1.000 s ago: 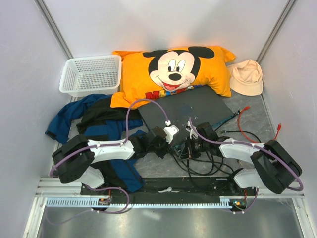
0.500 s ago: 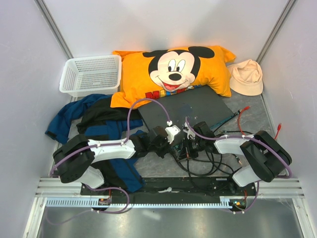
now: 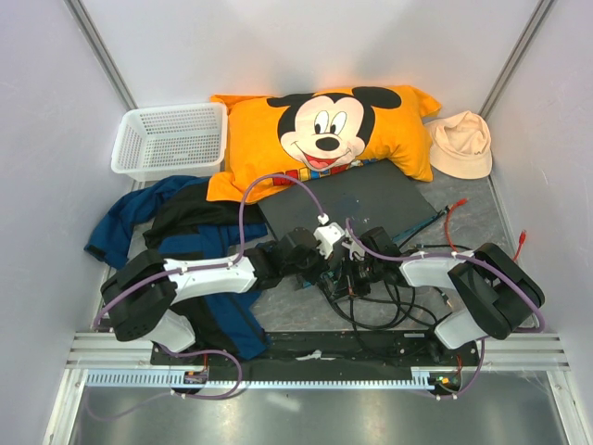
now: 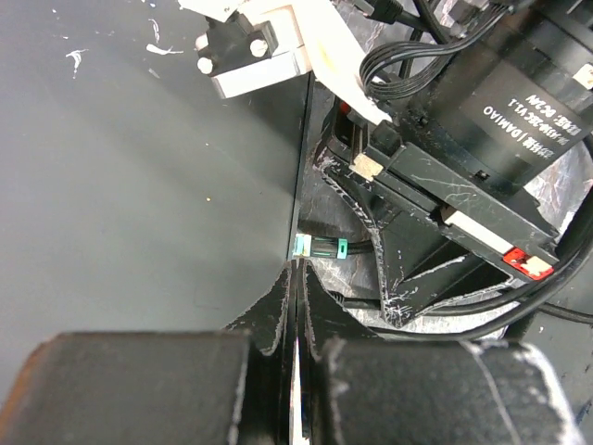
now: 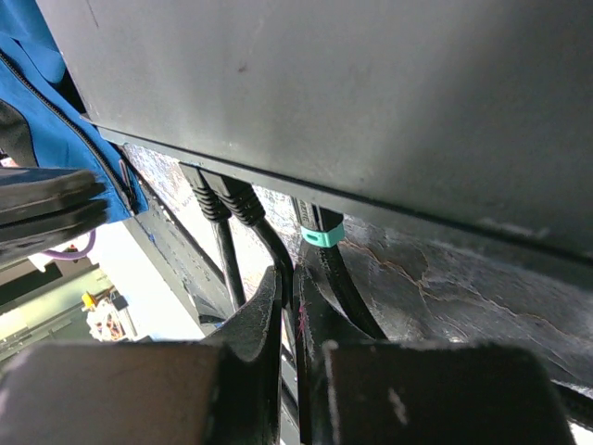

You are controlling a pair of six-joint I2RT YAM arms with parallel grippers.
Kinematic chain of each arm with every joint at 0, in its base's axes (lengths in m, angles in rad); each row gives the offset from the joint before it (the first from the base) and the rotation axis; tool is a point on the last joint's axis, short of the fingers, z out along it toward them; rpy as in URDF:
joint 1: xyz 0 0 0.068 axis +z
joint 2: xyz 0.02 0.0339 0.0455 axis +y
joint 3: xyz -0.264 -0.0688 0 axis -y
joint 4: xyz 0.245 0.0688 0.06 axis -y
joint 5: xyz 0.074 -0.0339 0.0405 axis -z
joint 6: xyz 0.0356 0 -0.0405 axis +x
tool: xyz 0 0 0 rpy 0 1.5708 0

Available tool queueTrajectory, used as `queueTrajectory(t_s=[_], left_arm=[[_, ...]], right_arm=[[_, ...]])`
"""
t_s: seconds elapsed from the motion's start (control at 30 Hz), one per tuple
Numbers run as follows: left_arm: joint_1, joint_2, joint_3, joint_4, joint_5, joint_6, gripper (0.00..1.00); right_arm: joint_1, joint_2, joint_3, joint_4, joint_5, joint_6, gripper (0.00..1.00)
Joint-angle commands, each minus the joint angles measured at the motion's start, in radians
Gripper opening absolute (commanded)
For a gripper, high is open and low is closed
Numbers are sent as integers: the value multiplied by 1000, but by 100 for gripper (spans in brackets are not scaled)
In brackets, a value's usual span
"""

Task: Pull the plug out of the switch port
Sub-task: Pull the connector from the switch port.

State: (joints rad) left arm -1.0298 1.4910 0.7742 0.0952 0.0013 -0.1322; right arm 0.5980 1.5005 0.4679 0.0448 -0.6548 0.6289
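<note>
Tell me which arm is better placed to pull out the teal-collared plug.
Right, probably: the right gripper faces the switch port edge just below the plug, so it could pull straight back; the left gripper meets it sideways.

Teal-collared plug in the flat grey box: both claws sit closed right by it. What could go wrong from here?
1. Two black cables sit plugged in right beside the teal-collared plug, so the right gripper, shut now, may catch the wrong one.
2. The left gripper, also shut, crowds the same edge of the flat dark grey metal switch. The two arms could bump each other there.
</note>
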Motion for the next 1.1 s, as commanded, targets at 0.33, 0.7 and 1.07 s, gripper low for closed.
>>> queueTrajectory(t_s=[0.33, 0.7, 1.07], left_arm=[[-13, 20, -47, 52, 14, 74, 2], [-27, 23, -98, 92, -7, 112, 2], [-64, 5, -89, 78, -73, 86, 2]], right_arm=[[-1, 26, 15, -33, 93, -14, 0], [0, 24, 17, -34, 98, -17, 0], [-1, 24, 18, -33, 100, -14, 0]])
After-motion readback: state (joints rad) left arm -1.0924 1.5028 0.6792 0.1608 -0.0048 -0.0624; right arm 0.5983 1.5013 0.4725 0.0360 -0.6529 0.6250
